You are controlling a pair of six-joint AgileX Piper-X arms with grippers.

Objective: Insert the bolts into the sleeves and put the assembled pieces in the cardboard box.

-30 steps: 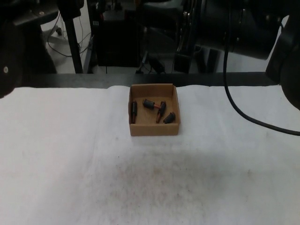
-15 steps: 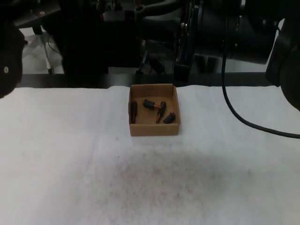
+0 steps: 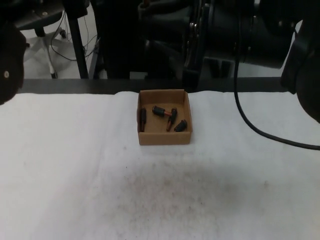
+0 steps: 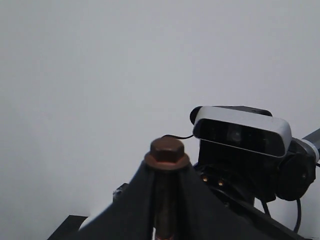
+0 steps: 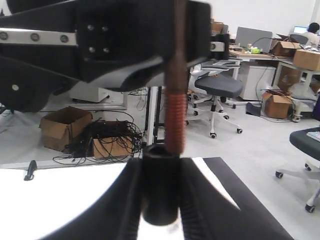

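Note:
My left gripper (image 4: 166, 170) is shut on a copper bolt (image 4: 166, 151), whose hex head sticks out past the fingertips. My right gripper (image 5: 161, 167) is shut on a black sleeve (image 5: 161, 185). The bolt's threaded shaft (image 5: 175, 115) comes down onto the sleeve, its tip at the sleeve's mouth. Both arms are held high above the bench, seen as dark shapes along the high view's top edge, with the bolt head (image 3: 144, 6) just showing. The cardboard box (image 3: 164, 138) sits mid-bench and holds several assembled pieces (image 3: 171, 118).
A white cloth (image 3: 75, 165) covers the bench around the box. A black cable (image 3: 250, 122) hangs down over the right side of the bench. Behind the bolt, the left wrist view shows the other arm's white camera (image 4: 242, 131).
The raised arms have shifted a little at the top of the high view. The box and the pieces in it have not moved.

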